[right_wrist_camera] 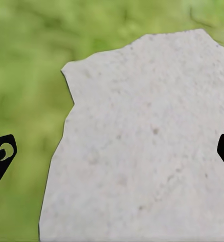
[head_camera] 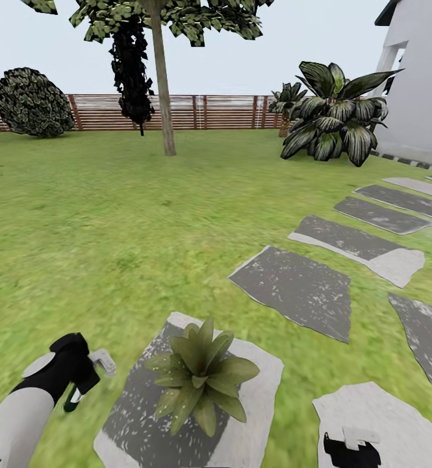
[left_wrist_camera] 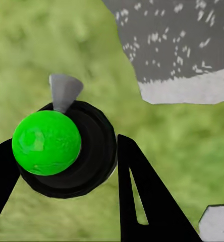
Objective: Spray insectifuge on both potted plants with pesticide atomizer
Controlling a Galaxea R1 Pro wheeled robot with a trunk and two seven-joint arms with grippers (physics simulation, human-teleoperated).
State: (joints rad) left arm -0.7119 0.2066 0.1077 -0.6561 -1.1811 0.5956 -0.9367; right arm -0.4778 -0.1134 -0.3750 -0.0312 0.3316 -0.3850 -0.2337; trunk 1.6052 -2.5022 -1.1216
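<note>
Right gripper (head_camera: 352,448): bottom right of the head view, fingers spread wide, empty, over a pale stone (right_wrist_camera: 142,141).
Left gripper (left_wrist_camera: 66,166): lower left, clamped around the sprayer (left_wrist_camera: 61,146); its nozzle (head_camera: 103,361) points toward the plant.
Plant (head_camera: 201,374): bottom centre, on a grey stone (head_camera: 254,429), just beside the sprayer.
Progress: sprayer in hand; no spray visible, so judged both plants remain. Second plant: not located.
Far: fence (head_camera: 216,112), upper frame.

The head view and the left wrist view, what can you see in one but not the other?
Head view alone: the potted plant, a tree, the fence and the right gripper. Left wrist view alone: a bright green ball on the pesticide atomizer, gripped between the black fingers. Both: the left gripper, the grass and the stepping stone.
</note>
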